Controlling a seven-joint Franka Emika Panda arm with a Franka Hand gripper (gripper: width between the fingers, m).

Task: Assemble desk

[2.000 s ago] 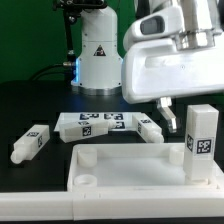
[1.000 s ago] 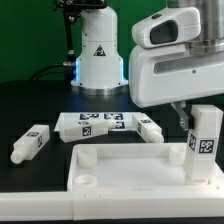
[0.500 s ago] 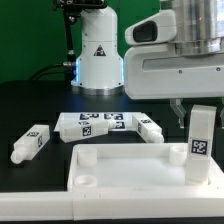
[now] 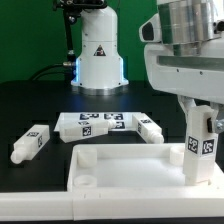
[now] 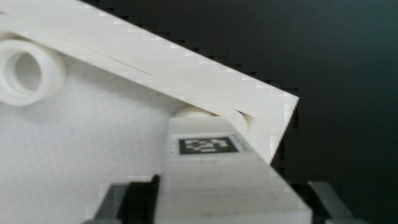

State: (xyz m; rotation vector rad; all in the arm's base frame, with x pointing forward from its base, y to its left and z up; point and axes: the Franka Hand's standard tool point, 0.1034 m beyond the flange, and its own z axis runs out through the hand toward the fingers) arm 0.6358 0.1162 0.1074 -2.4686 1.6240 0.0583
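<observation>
The white desk panel point(image 4: 120, 170) lies at the front with its rim up and a round corner hole point(image 4: 85, 180). One tagged leg point(image 4: 203, 152) stands upright at the panel's corner on the exterior view's right. My gripper point(image 4: 205, 118) comes down over its top and is shut on it. In the wrist view the leg point(image 5: 222, 175) fills the gap between my two fingers point(image 5: 128, 202), with the gripper point(image 5: 226, 205) above the panel point(image 5: 89, 150) and a corner hole point(image 5: 25, 72). Three loose legs lie on the table, one point(image 4: 30, 143) at the left and two point(image 4: 150, 128) behind the panel.
The marker board point(image 4: 92, 123) lies behind the panel in the middle. The arm's white base point(image 4: 98, 55) stands at the back. The table top is black.
My gripper has closed on the upright leg. The leg has turned about its axis and now sits slightly lower at the corner.
</observation>
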